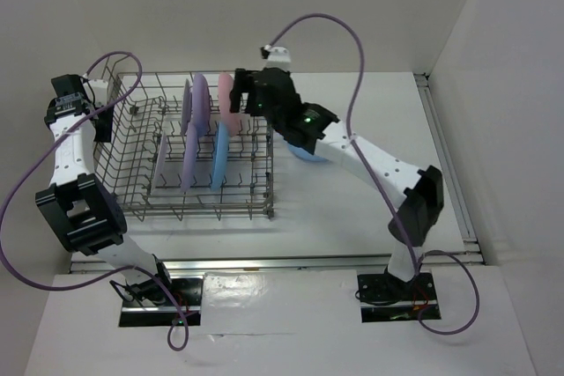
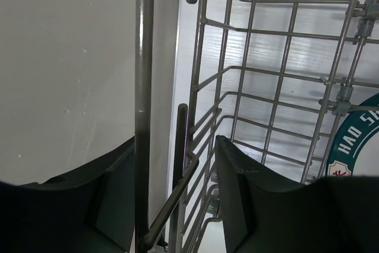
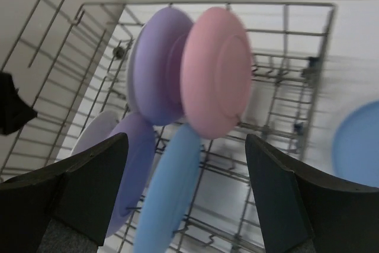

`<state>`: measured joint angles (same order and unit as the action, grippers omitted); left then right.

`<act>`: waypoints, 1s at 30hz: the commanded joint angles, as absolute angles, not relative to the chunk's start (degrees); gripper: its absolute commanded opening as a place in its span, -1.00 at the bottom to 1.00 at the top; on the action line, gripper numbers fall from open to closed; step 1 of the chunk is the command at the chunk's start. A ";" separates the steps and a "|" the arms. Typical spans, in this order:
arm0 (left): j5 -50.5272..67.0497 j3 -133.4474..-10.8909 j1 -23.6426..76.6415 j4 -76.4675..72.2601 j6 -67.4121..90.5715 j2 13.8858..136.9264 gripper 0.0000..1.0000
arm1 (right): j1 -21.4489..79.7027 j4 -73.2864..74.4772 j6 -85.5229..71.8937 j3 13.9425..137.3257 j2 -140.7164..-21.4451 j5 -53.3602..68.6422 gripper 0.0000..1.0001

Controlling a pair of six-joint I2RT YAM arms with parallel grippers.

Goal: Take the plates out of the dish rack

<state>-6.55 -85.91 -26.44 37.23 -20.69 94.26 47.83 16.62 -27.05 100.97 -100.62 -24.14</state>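
The dish rack (image 1: 189, 195) stood on the white table (image 1: 370, 103), left of centre, with plates upright between its tines. In the back row a lavender plate (image 1: 201, 101) stood just beside a pink plate (image 1: 226, 97). In the front row a second lavender plate (image 1: 188, 161) stood beside a standing blue plate (image 1: 220, 156). A flat blue plate (image 1: 310, 155) lay on the table just right of the rack, partly hidden under the right arm.

The right gripper (image 1: 246, 99) hung over the rack's far right corner, right next to the pink plate. In its wrist view its 2 dark fingers (image 3: 89, 188) were spread wide, with the pink plate (image 3: 216, 69) ahead of them and clear of both.

The left gripper (image 1: 103, 112) sat at the rack's left wall. Its jaws were part open, straddling an upright wire of the rack's side (image 2: 143, 87). Whether either finger (image 2: 243, 205) pressed on the wire could not be told. A teal-rimmed plate (image 2: 355, 140) with white lettering showed through the mesh at the right edge of that view
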 commanded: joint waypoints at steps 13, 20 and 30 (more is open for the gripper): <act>-3.96 -83.68 -26.63 34.02 -21.09 94.04 0.25 | 58.89 38.05 -37.52 115.15 -118.74 -28.11 0.61; -3.43 -82.10 -26.63 32.88 -21.62 93.52 0.25 | 60.12 34.35 -35.16 112.67 -118.91 -24.79 0.21; -2.90 -81.56 -26.63 32.34 -22.15 92.37 0.25 | 61.78 37.45 -35.07 118.75 -120.86 -29.61 -0.36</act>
